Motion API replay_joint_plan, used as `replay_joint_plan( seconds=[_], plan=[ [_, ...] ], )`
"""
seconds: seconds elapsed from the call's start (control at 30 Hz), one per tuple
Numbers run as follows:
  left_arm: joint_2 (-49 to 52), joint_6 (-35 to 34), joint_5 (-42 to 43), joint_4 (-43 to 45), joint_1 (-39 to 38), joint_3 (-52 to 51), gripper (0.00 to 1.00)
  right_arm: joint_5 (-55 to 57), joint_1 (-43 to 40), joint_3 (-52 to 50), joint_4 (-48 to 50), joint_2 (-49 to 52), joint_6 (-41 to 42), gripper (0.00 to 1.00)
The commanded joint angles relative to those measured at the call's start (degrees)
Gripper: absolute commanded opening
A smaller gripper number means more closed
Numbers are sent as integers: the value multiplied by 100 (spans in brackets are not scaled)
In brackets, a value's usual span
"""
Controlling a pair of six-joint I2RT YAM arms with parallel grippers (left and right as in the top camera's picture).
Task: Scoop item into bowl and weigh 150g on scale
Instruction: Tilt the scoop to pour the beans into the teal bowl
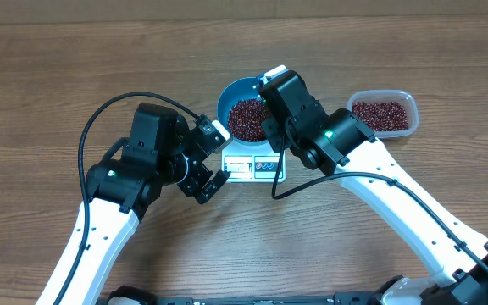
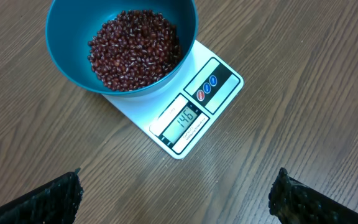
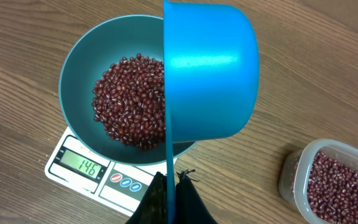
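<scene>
The teal bowl point(image 3: 73, 56) stands on the white scale point(image 3: 79, 167) and holds a heap of red-brown beans point(image 3: 129, 99). The scale's display reads 146. My right gripper point(image 3: 171, 186) is shut on the thin handle of a blue scoop point(image 3: 210, 68), which is turned on its side over the bowl's right half. My left gripper point(image 2: 176, 196) is open with bare wood between its fingers. It is just left of the scale point(image 2: 191, 115) and apart from the bowl point(image 2: 67, 37). From overhead the right wrist covers part of the bowl point(image 1: 227, 91).
A clear plastic tub point(image 1: 383, 113) with more beans stands on the table to the right of the scale. Its corner shows in the right wrist view as the tub point(image 3: 340, 180). The wooden table point(image 1: 58, 76) spreads on all sides.
</scene>
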Motion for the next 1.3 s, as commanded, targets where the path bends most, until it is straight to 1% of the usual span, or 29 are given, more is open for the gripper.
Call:
replay_joint_plan(
  seconds=[0.0, 1.13, 1.27],
  plan=[
    [-11, -83, -4, -4, -37, -52, 100, 74, 39, 173, 39, -13, 15, 4],
    [-11, -83, -4, -4, -37, -52, 99, 72, 37, 173, 44, -13, 17, 4],
    [-11, -83, -4, -4, -37, -52, 100, 24, 37, 173, 101, -15, 332, 4]
  ],
)
